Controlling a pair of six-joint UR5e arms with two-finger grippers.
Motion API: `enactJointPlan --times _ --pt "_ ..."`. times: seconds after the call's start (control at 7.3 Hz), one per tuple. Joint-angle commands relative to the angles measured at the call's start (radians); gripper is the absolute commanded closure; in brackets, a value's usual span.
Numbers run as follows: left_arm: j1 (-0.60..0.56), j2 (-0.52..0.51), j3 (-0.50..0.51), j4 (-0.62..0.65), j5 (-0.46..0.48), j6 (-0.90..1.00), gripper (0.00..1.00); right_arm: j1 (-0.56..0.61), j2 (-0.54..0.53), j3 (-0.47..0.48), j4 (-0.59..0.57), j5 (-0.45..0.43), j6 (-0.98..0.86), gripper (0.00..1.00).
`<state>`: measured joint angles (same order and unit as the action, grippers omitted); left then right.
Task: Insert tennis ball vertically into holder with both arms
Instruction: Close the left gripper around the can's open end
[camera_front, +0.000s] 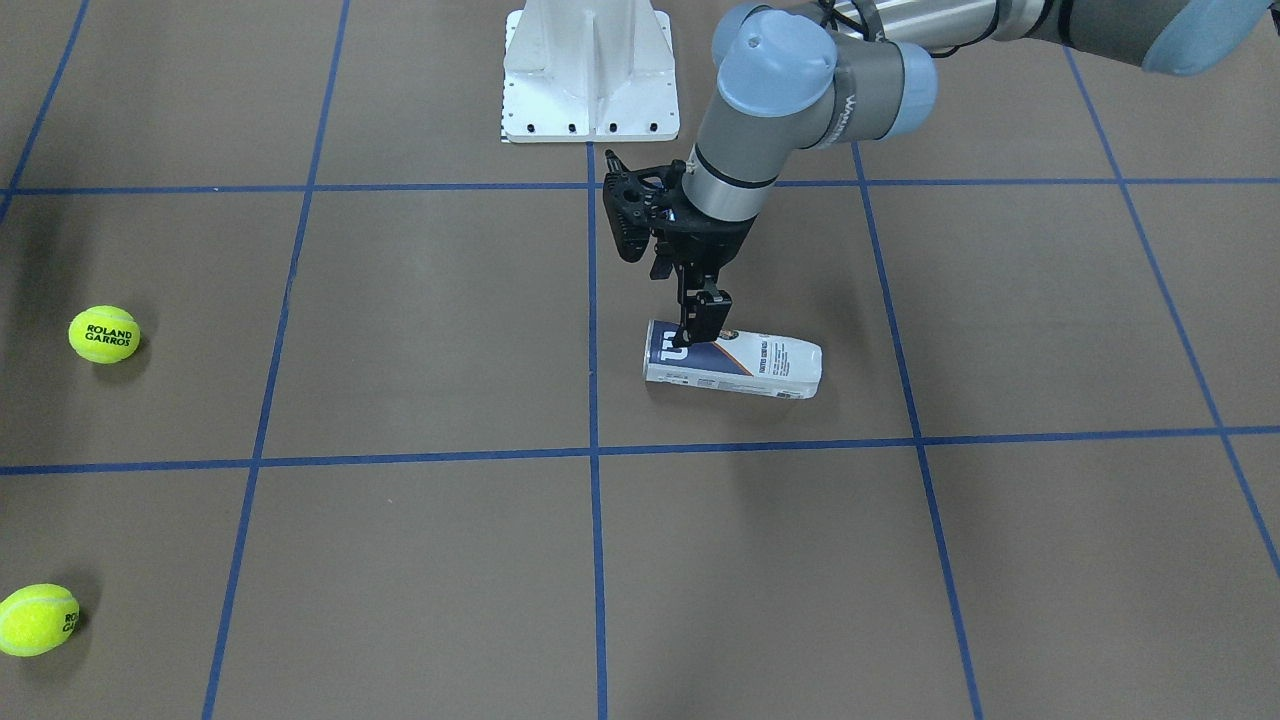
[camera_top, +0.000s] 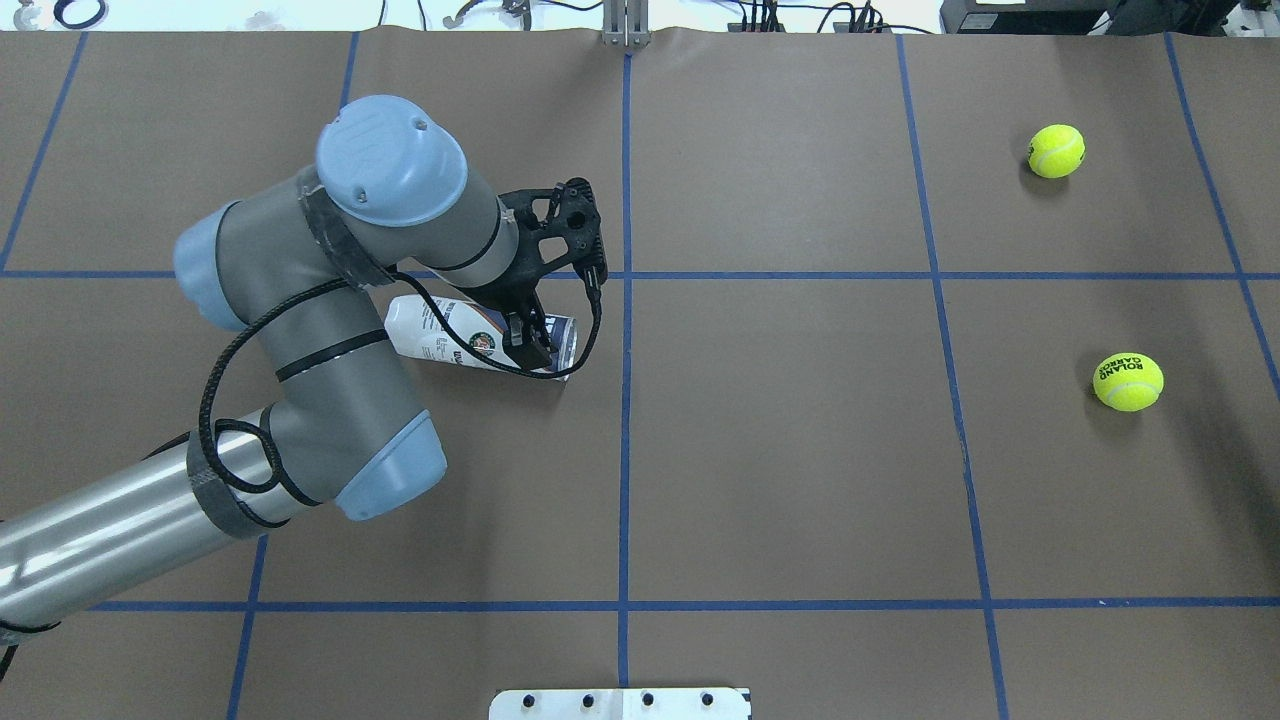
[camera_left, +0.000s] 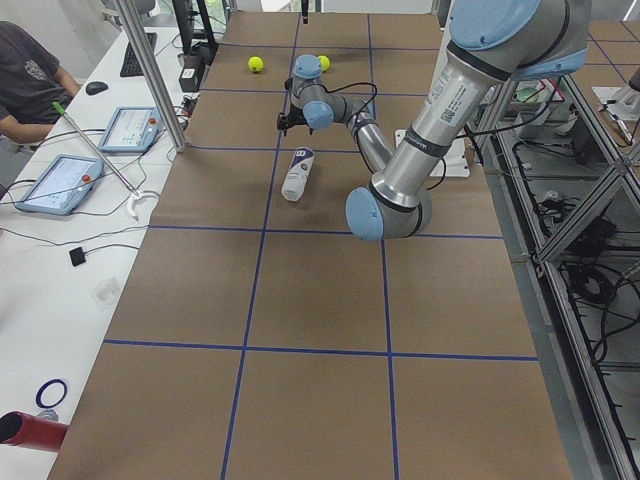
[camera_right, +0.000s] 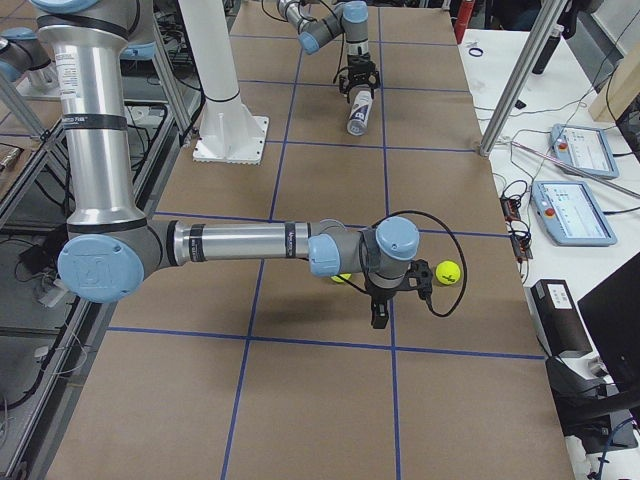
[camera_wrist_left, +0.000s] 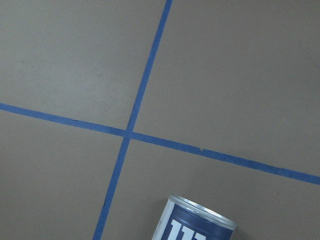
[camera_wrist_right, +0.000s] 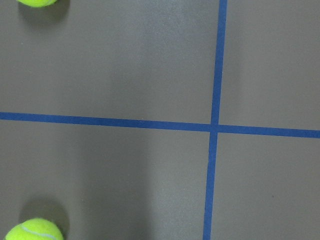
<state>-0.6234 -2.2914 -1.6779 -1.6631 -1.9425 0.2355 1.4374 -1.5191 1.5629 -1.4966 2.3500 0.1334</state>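
Front-facing view: tennis-ball can (camera_front: 733, 366) lies on its side at frame centre. Left gripper (camera_front: 703, 322) hovers above its navy end, fingers open. Grip firmly near the rim, then tip upright. Right gripper (camera_right: 379, 312): fingers open.

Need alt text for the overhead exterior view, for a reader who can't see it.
The left arm's gripper reaches down towards the navy-labelled end of the holder, which lies on its side on a brown table gridded with blue tape. Two yellow tennis balls sit apart at far right; the right arm is out of frame.
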Motion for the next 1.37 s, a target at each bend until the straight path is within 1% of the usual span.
enactJointPlan --times 0.0,0.14,0.27,0.41,0.55,0.96,1.23 --pt "0.013 -0.042 0.033 0.109 0.007 0.158 0.02 0.000 -0.016 0.011 0.004 0.000 0.002 0.01" --pt "0.013 -0.042 0.050 0.111 0.028 0.212 0.05 0.000 -0.035 0.025 0.004 0.000 0.002 0.01" --pt "0.033 -0.043 0.076 0.111 0.086 0.264 0.05 0.000 -0.036 0.029 0.004 0.000 0.002 0.01" --pt "0.056 -0.045 0.093 0.112 0.123 0.271 0.05 0.000 -0.036 0.029 0.004 -0.003 0.002 0.01" --pt "0.063 -0.046 0.093 0.111 0.125 0.271 0.01 0.000 -0.035 0.029 0.004 -0.003 0.002 0.01" --pt "0.094 -0.063 0.112 0.109 0.157 0.269 0.01 0.000 -0.036 0.026 0.001 -0.001 0.005 0.01" --pt "0.094 -0.092 0.171 0.100 0.168 0.271 0.01 0.000 -0.039 0.026 0.001 -0.001 0.005 0.01"
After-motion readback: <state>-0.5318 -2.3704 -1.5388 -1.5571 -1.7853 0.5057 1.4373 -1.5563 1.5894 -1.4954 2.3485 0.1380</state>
